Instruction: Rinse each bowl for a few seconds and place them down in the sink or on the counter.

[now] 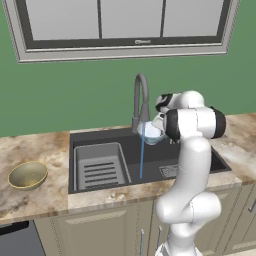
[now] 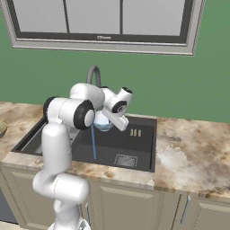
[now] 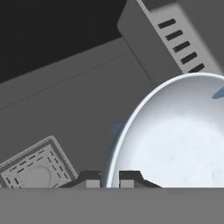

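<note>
The pale blue-white bowl point(image 1: 150, 133) point(image 2: 103, 122) point(image 3: 175, 135) hangs under the faucet point(image 1: 141, 100) point(image 2: 93, 75), above the dark sink point(image 1: 140, 155) point(image 2: 134, 148). A thin blue stream of water falls past it into the basin. My gripper point(image 3: 109, 179) is shut on the bowl's rim, one fingertip on each side of the edge. The olive-gold bowl point(image 1: 28, 175) sits upright on the speckled counter point(image 1: 35, 195) left of the sink, apart from the arm.
A grey ribbed rack insert point(image 1: 99, 167) point(image 3: 175, 35) fills the sink's left part, and the square drain point(image 2: 125, 160) point(image 3: 35, 173) lies at its right. Counter point(image 2: 193, 157) stretches to the sink's right. A window is set in the green wall.
</note>
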